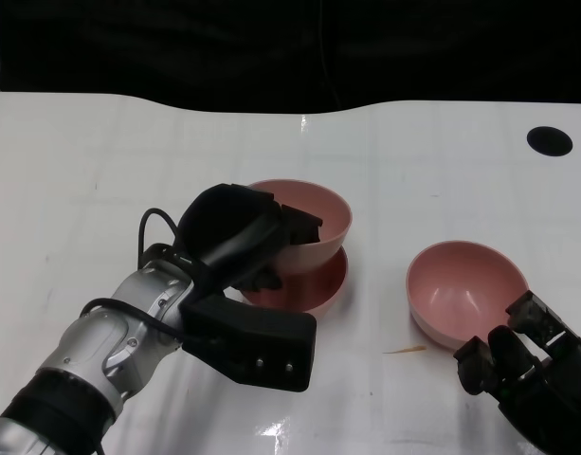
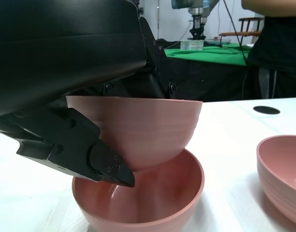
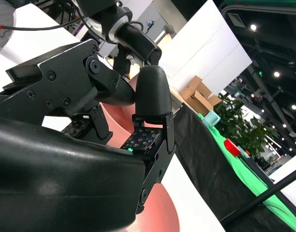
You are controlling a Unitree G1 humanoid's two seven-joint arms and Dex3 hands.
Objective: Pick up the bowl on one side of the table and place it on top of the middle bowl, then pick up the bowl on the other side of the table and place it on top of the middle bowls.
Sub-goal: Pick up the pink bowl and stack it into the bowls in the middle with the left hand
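left hand [image 1: 241,232] gripping upper bowl [image 1: 314,223] over middle bowl [image 1: 309,289]

Three bowls [image 1: 465,284] plain pink; table [image 1: 81,171] white; hands [image 1: 235,232] black; forearm [image 1: 100,351] silver; far cloth [image 2: 210,50] green.

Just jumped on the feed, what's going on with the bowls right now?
The left hand grips a pink bowl by its rim and holds it in the mouth of the middle bowl; the left wrist view shows its base down inside, though whether it rests there is unclear. The third bowl sits on the table to the right. The right hand is at its near rim, not clearly gripping it.
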